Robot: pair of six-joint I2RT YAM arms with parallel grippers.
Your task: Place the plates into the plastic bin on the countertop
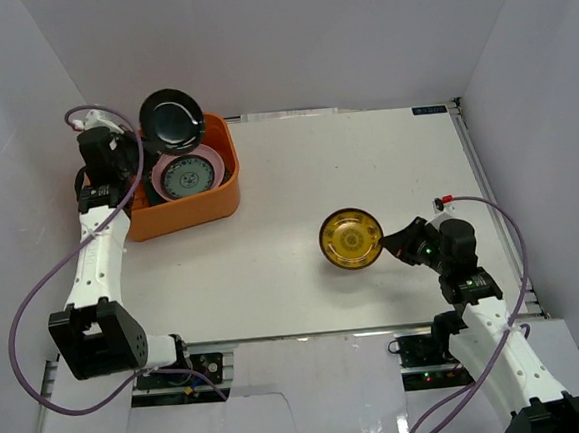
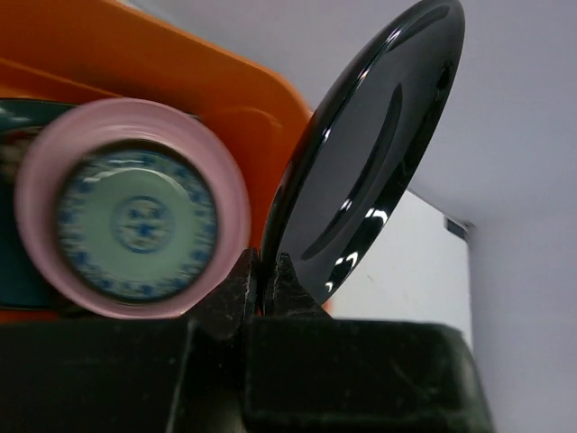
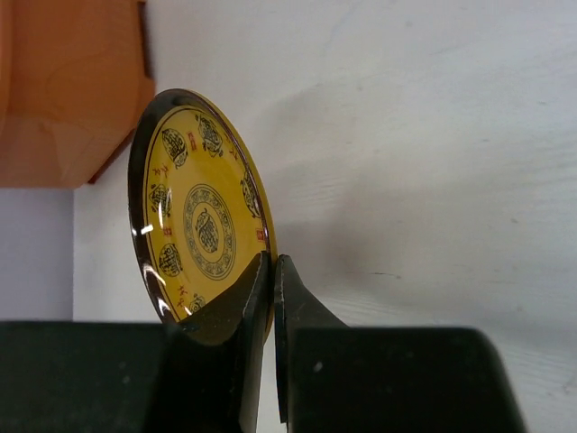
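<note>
Orange bin (image 1: 184, 217), seemingly flush, on white countertop (image 1: 296, 176).

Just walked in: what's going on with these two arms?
The left gripper has its jaws shut on the rim of a black round plate, tilted over the far corner of the orange bin. Inside, a small blue-patterned plate lies on a pink plate. The right gripper grips the yellow-patterned plate over the countertop, clear of the bin.
</note>
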